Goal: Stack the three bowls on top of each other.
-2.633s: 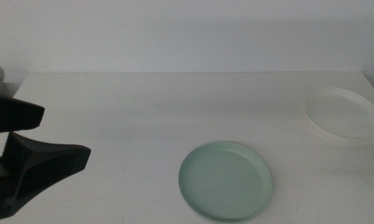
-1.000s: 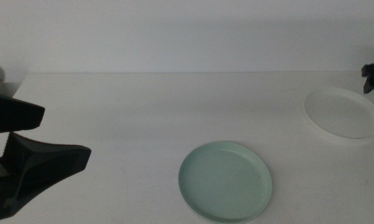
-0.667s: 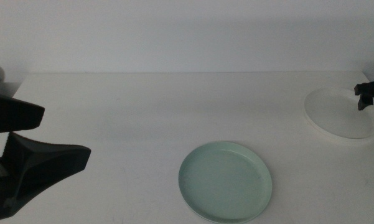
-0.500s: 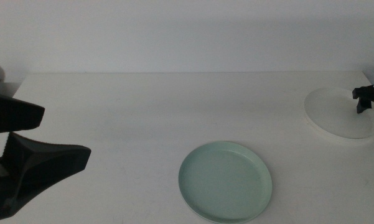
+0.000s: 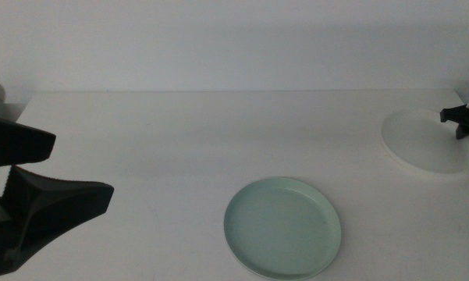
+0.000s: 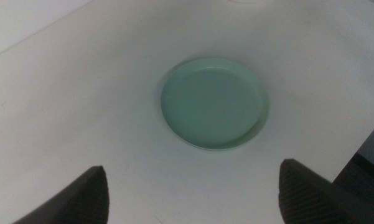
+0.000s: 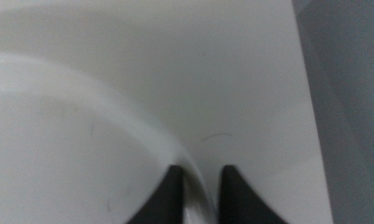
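The mint green bowl (image 5: 282,228) lies near the table's front, right of centre; it also shows in the left wrist view (image 6: 215,102). The white bowl (image 5: 421,140) lies at the far right. My right gripper (image 5: 462,123) is at the white bowl's right rim. In the right wrist view (image 7: 202,173) its jaws stand close together with the white bowl's (image 7: 62,143) rim between them, not yet pinched. My left gripper (image 5: 82,170) waits at the left edge, open wide and empty (image 6: 190,186). The grey bowl is out of view.
The white table's right edge (image 7: 311,93) runs just beyond the right gripper. The table's front edge (image 6: 361,146) shows close to the green bowl in the left wrist view. A pale wall stands behind the table.
My right gripper came in from the right edge, dropped to the white bowl's right rim and settled there. The left gripper and the green bowl have not moved.
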